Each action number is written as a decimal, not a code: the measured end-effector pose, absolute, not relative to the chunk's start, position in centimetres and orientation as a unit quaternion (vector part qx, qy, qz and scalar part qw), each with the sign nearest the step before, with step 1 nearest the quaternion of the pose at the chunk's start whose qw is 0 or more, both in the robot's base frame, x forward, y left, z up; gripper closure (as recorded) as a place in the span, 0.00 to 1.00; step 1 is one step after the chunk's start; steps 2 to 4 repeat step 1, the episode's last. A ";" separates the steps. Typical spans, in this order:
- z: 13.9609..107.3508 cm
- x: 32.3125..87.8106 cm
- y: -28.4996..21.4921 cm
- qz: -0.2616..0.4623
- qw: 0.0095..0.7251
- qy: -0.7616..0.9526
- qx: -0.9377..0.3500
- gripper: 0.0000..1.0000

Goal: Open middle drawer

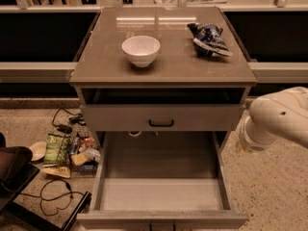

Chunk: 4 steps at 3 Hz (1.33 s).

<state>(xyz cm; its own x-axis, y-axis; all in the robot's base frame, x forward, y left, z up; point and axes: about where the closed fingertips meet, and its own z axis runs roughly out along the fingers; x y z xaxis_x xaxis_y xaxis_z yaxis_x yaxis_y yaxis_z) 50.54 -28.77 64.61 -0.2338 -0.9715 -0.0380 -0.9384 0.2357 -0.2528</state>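
The middle drawer (161, 194) is pulled far out of the cabinet. Its plain grey tray is bare inside, and its low front (163, 220) lies at the bottom edge of the view. Above it, the top drawer front (120, 118) with a black pull handle (161, 122) is shut. My white arm (281, 114) comes in from the right. My gripper (245, 143) is at its end, just right of the drawer's right side wall, apart from it and above the floor.
A white bowl (140, 49) and a blue snack bag (209, 37) sit on the cabinet top (106, 66). Snack packets (57, 148) and black cables (53, 196) litter the floor at the left. A dark object (12, 172) lies at the lower left.
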 end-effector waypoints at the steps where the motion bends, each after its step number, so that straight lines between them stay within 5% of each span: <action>1: 72.2 47.0 -29.6 -0.129 0.136 0.787 -0.588 1.00; 4: 72.2 47.0 -29.6 -0.129 0.136 0.787 -0.588 1.00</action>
